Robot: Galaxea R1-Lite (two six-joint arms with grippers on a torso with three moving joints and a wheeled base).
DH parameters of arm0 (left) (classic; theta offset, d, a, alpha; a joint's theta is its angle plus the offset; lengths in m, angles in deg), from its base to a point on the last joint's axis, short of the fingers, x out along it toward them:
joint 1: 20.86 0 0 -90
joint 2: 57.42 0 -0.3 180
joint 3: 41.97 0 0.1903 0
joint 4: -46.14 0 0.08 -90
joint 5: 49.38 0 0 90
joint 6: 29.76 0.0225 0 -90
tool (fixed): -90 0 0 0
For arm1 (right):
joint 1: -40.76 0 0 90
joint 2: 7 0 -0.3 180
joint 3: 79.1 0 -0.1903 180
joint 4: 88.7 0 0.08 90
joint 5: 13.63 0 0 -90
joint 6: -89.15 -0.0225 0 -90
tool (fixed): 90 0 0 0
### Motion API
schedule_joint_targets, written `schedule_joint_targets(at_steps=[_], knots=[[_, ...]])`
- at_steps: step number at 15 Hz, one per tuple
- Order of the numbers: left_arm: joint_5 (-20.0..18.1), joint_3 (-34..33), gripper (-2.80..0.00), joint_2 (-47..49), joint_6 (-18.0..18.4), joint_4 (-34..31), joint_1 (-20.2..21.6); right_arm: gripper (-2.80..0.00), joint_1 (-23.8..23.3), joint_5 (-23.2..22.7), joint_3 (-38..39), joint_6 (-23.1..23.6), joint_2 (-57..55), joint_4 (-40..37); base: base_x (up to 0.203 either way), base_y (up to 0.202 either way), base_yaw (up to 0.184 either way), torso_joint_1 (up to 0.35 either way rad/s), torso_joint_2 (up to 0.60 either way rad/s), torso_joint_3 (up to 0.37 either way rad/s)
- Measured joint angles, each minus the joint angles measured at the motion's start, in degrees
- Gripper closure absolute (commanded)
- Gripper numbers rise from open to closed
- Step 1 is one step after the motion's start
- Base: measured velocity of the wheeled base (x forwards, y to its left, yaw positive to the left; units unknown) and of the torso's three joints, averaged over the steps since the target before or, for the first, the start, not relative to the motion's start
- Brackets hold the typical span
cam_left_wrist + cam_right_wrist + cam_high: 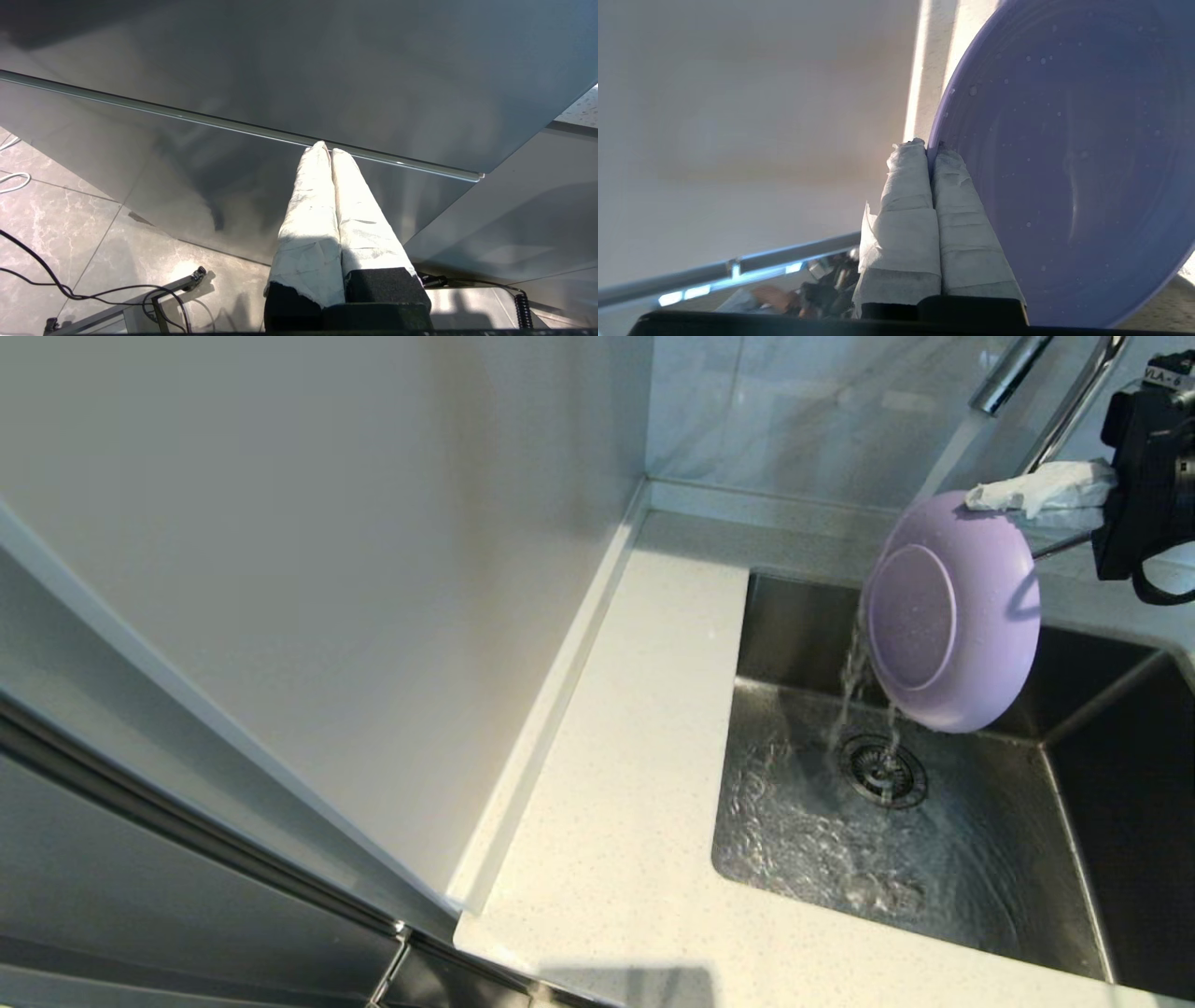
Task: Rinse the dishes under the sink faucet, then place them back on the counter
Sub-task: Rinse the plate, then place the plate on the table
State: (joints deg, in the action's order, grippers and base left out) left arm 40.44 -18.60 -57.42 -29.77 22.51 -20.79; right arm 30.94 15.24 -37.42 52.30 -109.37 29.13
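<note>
Tilting almost on edge, the lilac plate (952, 616) hangs above the back of the sink (1074, 859), its underside and raised foot ring turned toward the counter (616, 784) on the robot's left and its hollow face turned toward the wrist that carries it. Its flat plane runs from the upper rim beside the faucet (1018, 369) down toward the drain strainer (882, 770). Water from the spout strikes the upper rim, runs off the lower left edge in thin streams, and spreads over the basin floor. The right gripper (1004, 499), its fingers wrapped in white tape, is pinched tight on the plate's upper rim; in the right wrist view the two fingers (957, 205) press together with the thin edge between them. A small label on the black wrist housing (1153, 457) reads "VLA-6". The left gripper (327, 154) is out at the cabinet front (299, 93), its taped fingers closed together on nothing.
</note>
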Motion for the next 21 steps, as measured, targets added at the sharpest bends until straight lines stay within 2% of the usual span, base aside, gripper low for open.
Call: schedule_joint_targets(at_steps=[3, 10, 13, 16, 18, 19, 21], knots=[[0.00, 0.00, 0.00, 0.00, 0.01, 0.02, 0.00, 0.00, -0.45, 3.01, 0.00, 1.96, -1.08, 0.00, 0.000, 0.000, 0.000, 0.000, 0.00, 0.000], [0.01, 0.00, 0.00, 0.00, 0.02, 0.00, 0.00, 0.00, -2.59, 3.28, 0.00, 2.16, -1.27, 0.61, 0.000, 0.000, 0.000, 0.000, 0.00, 0.000], [0.00, 0.00, 0.00, 0.00, -0.01, 0.02, 0.00, 0.00, -4.49, 3.21, 0.04, 2.66, 1.45, -3.21, 0.000, 0.000, 0.000, 0.000, 0.00, 0.000], [-0.02, 0.00, 0.00, 0.00, 0.01, 0.02, 0.00, 0.00, -6.46, 4.49, 0.06, 5.27, 4.79, -10.47, 0.000, 0.000, 0.000, 0.000, 0.00, 0.000], [0.00, 0.00, 0.00, 0.00, 0.01, 0.00, 0.00, 0.00, -6.80, 7.32, 0.01, 10.81, 6.97, -18.91, 0.000, 0.000, 0.000, 0.000, 0.00, 0.000], [0.00, 0.00, 0.00, 0.00, 0.01, 0.00, 0.00, 0.00, -6.91, 9.27, 0.00, 15.54, 7.84, -23.53, 0.000, 0.000, 0.000, 0.000, 0.00, 0.000], [0.00, 0.00, 0.00, 0.00, 0.01, 0.02, 0.00, 0.00, -7.16, 15.28, 0.00, 28.80, 9.26, -34.04, 0.000, 0.000, 0.000, 0.000, 0.00, 0.000]])
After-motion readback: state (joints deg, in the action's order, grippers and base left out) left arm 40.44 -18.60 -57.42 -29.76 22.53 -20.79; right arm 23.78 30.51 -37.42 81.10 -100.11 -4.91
